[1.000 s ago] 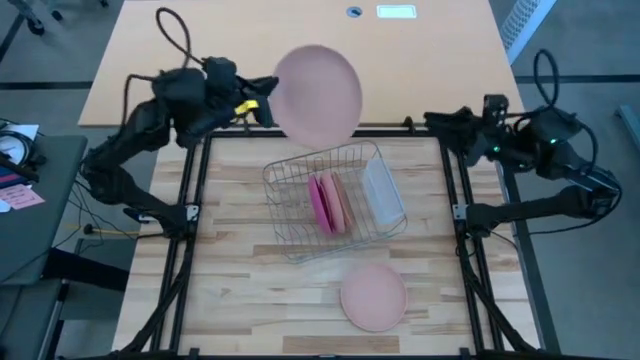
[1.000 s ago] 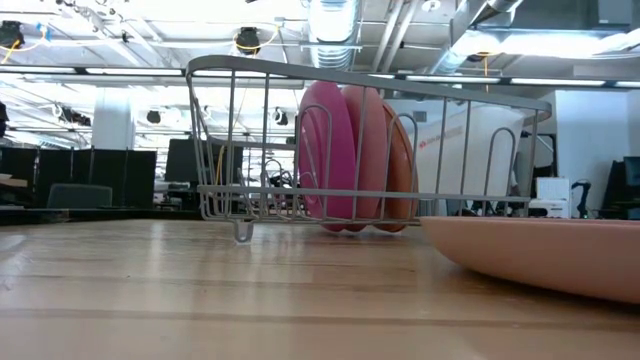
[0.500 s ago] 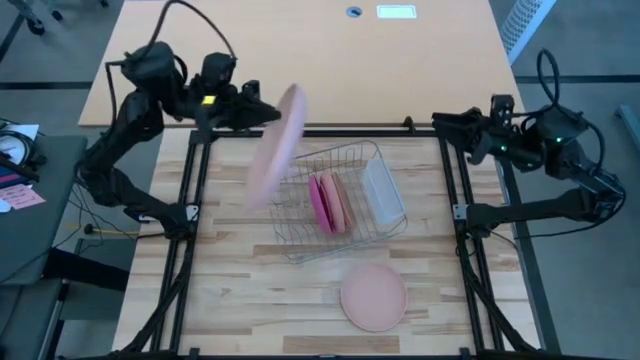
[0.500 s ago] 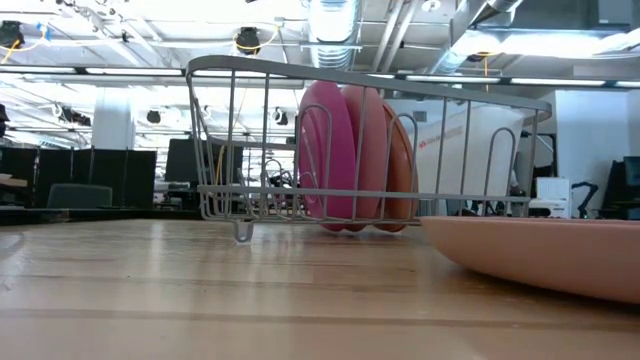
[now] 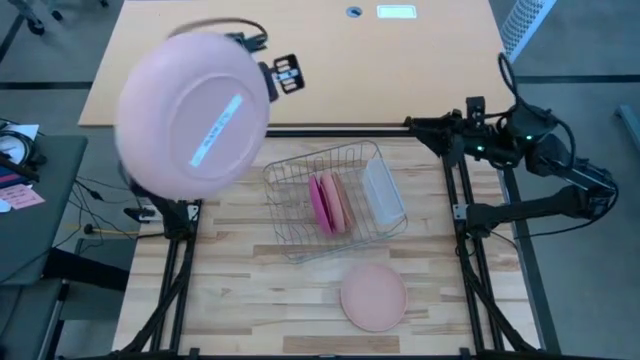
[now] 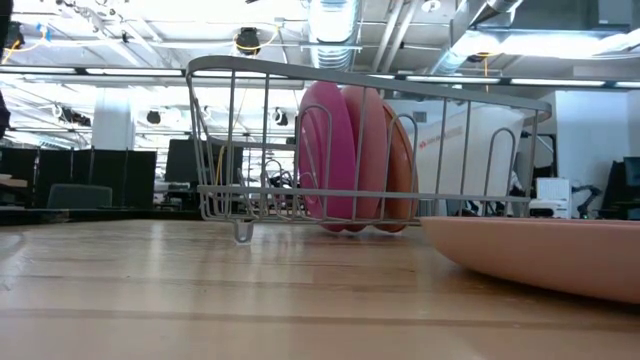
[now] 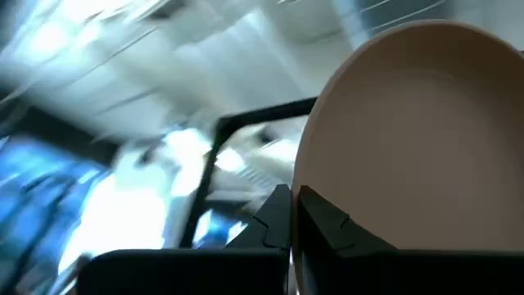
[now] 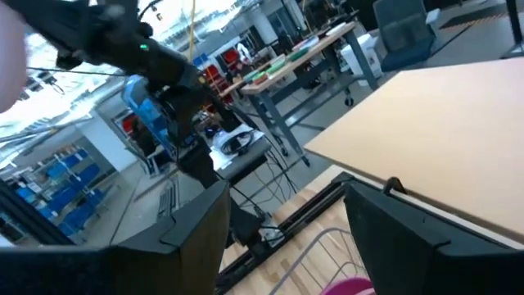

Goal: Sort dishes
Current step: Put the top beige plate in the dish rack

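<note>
round smooth pink plate [image 5: 193,125] swung up, pinched by left gripper [image 7: 292,215]; right gripper [image 8: 282,225] spread empty.

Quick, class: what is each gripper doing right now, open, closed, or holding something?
Left gripper: closed on the rim of the pale pink plate, held high above the table.
Right gripper: open, holding nothing.

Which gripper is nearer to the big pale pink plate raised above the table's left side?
Left. The left gripper is shut on the pale pink plate's edge, holding it aloft. The right gripper hangs open at the table's far right, beyond the wire rack.
</note>
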